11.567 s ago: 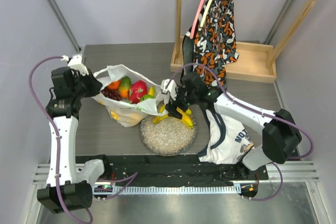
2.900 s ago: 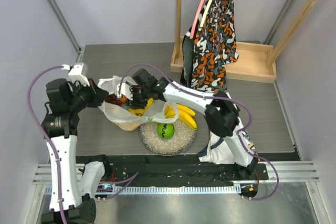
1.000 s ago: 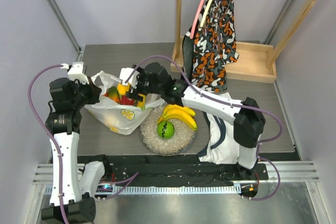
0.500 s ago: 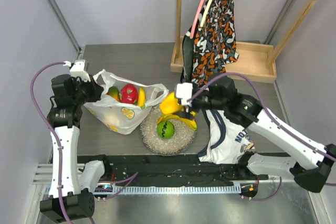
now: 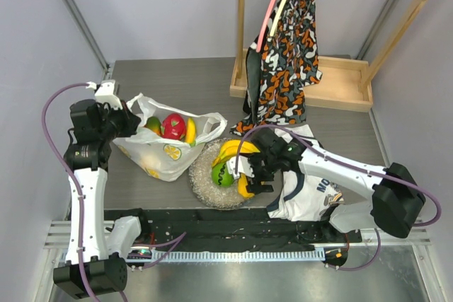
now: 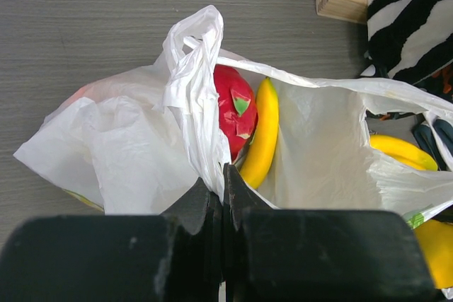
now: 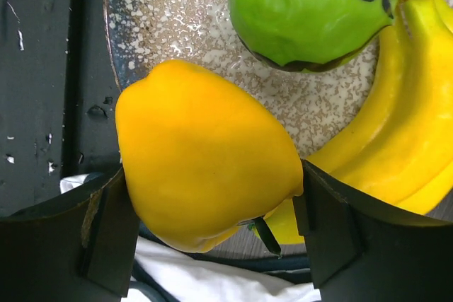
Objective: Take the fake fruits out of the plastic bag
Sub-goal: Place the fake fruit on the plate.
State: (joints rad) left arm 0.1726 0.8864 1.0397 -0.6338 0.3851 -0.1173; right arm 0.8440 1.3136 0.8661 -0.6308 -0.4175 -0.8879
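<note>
The plastic bag (image 5: 164, 153) lies open left of a speckled plate (image 5: 205, 187). In it show a red fruit (image 5: 173, 126), a banana (image 5: 190, 131) and a mango (image 5: 152, 126). My left gripper (image 5: 129, 124) is shut on the bag's handle (image 6: 195, 97), with the red fruit (image 6: 233, 111) and banana (image 6: 262, 136) just beyond it. My right gripper (image 5: 248, 177) is shut on the yellow pepper (image 5: 244, 186) over the plate's near right rim; the pepper (image 7: 205, 153) sits between its fingers (image 7: 106, 235). A green ball (image 7: 311, 8) and bananas (image 7: 396, 139) lie on the plate (image 7: 177, 19).
A white jersey with navy trim (image 5: 308, 192) lies right of the plate, under my right arm. A wooden tray (image 5: 340, 83) with a rack holding orange-black clothing stands at the back right. A black mat (image 5: 212, 221) runs along the near edge.
My right gripper has carried the yellow pepper from above the bananas toward me, down to the plate's near right rim. The left gripper keeps its hold on the bag handle.
</note>
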